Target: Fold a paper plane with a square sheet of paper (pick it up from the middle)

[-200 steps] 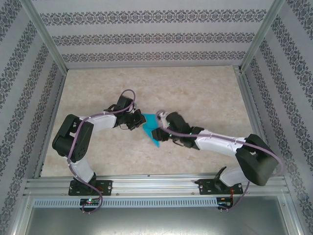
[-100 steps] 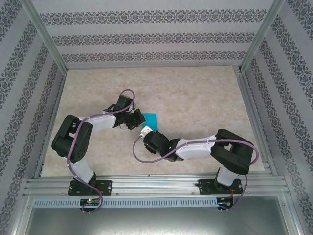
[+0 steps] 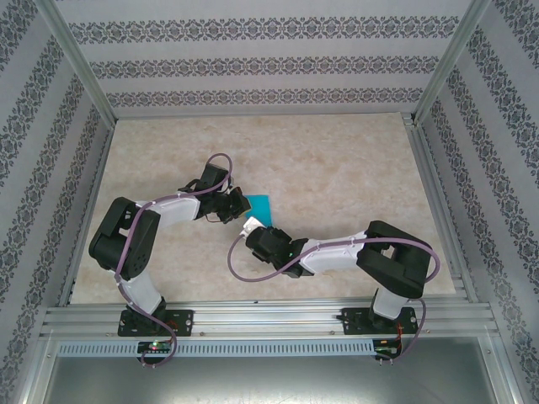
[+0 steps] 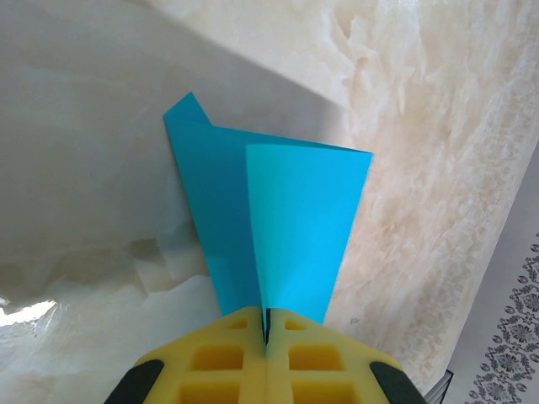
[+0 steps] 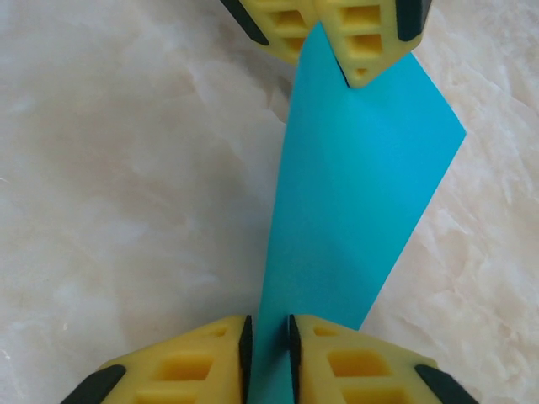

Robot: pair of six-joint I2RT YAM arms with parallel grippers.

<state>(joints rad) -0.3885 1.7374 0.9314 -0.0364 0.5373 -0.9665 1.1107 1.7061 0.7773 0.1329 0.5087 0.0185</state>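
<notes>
Over the marbled beige desk (image 3: pixel 337 160), the left claw (image 4: pixel 266 324) clamps a folded teal-blue paper wedge (image 4: pixel 278 219) by its tip, steadying it. The right claw (image 5: pixel 269 337) narrowly brackets the other end, grip unclear.

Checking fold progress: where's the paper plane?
Top view, centre: the paper plane is pinched by the left gripper, its other end between the right gripper's fingers.

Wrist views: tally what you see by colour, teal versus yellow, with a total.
Teal: 1, the paper plane
Yellow: 2, the left hand and the right hand
Total: 3
</notes>
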